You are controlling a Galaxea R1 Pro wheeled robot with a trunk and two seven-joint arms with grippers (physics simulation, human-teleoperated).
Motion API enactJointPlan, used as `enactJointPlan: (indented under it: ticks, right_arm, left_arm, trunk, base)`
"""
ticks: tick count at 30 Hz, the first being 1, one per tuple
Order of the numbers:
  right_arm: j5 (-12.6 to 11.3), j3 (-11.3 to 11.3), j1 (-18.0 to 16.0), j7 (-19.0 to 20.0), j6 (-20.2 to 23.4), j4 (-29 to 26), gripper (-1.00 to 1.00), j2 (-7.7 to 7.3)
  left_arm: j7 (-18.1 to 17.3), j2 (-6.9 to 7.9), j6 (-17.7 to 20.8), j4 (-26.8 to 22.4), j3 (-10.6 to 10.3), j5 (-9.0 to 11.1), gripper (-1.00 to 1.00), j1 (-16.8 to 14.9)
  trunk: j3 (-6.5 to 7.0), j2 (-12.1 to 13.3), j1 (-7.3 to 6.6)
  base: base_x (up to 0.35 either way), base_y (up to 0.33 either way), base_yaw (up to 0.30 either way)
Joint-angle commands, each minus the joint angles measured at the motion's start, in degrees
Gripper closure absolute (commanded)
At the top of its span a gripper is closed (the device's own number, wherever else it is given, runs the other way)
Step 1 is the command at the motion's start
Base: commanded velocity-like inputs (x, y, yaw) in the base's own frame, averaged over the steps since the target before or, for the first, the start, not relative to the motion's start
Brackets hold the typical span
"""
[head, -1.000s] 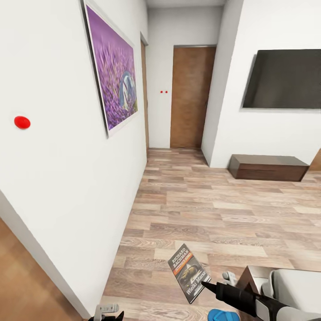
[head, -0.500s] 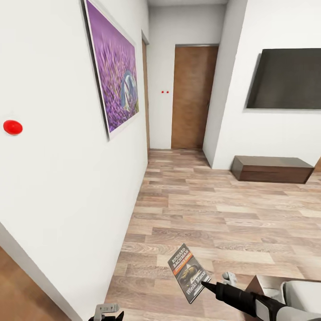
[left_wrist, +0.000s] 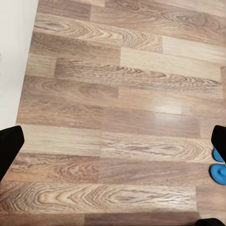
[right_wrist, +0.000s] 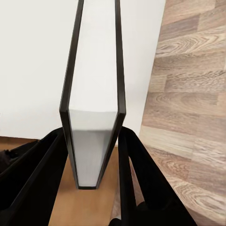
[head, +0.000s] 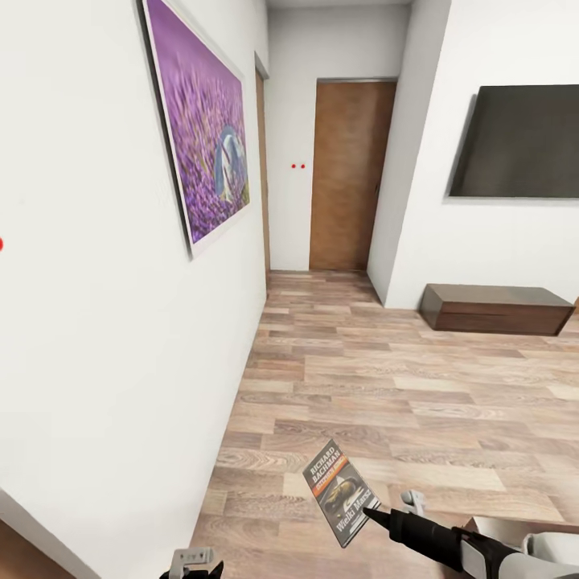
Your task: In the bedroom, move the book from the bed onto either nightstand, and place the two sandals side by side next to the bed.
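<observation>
Facing down a white-walled hallway with a wood-plank floor [head: 386, 386]. On the left wall, a large purple flower painting [head: 205, 133]; at the far end, a brown door [head: 347, 173]; on the right wall, a dark flat screen [head: 519, 143] above a low dark brown cabinet [head: 494, 309] standing on the floor against that wall. Low in the head view, the right tool [head: 371, 512] closed on the book [head: 340, 492], gripping its lower edge, cover facing up with "RICHARD BACHMAN" in white at the top, an orange strip and a greyish picture beneath, held in the air above the floor planks and tilted. In the right wrist view, the book [right_wrist: 94, 103] seen edge-on, white page block between thin dark covers, pinched between two black fingers [right_wrist: 136, 174] pressing on either cover. At the bottom edge of the head view, the left tool [head: 191, 564] hanging low near the wall; in the left wrist view, its black fingertips [left_wrist: 9, 148] far apart at opposite edges, spread wide with nothing between them but floor. Also in the left wrist view, parts of the two bright blue sandals [left_wrist: 218, 172] lying on the floor, mostly cut off at the frame edge.
</observation>
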Motion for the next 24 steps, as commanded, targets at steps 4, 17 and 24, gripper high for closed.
enactJointPlan:
  ticks: [4, 17, 24]
  right_arm:
    - [-0.62, 0.42, -0.10, 0.47, 0.13, 0.22, 1.00, 0.02]
    - [-0.62, 0.43, -0.10, 0.34, 0.13, 0.20, 1.00, 0.03]
    - [-0.62, 0.42, -0.10, 0.34, 0.13, 0.16, 1.00, 0.03]
  left_arm:
    - [-0.29, 0.01, -0.16, 0.08, 0.45, -0.33, -1.00, -0.05]
    - [-0.27, 0.01, -0.16, 0.02, 0.51, -0.32, -1.00, -0.03]
    - [-0.26, 0.02, -0.16, 0.03, 0.51, -0.29, -1.00, -0.04]
  trunk:
    - [-0.10, -0.09, 0.04]
    - [-0.10, -0.09, 0.04]
    - [-0.10, -0.09, 0.04]
  base:
    - [0.033, 0.013, 0.000]
    - [0.099, 0.023, 0.000]
    - [0.037, 0.008, 0.000]
